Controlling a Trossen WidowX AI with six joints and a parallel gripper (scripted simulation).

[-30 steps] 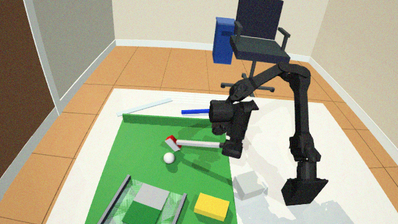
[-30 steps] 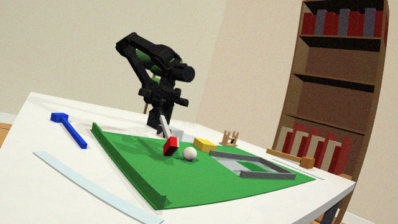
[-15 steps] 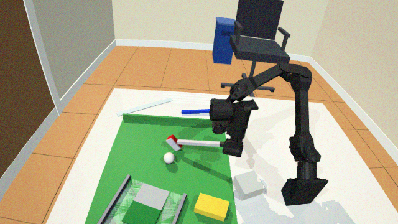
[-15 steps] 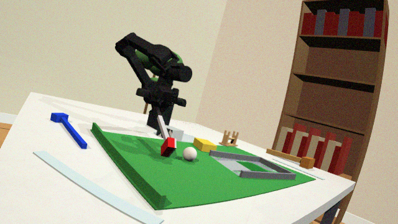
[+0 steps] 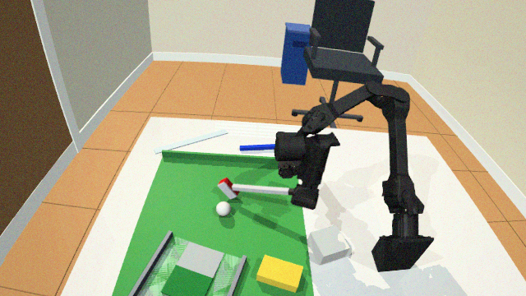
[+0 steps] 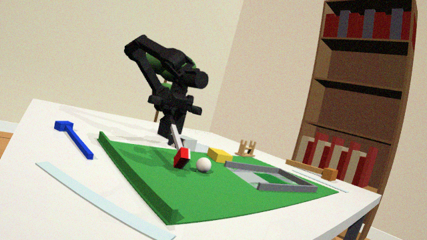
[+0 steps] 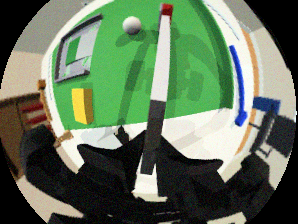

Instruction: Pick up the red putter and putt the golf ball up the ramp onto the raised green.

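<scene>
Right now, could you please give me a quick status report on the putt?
Gripper shut on red-headed putter's grey shaft. Red head just behind white golf ball, apparently not touching. Nothing between ball and grey-railed ramp.
</scene>
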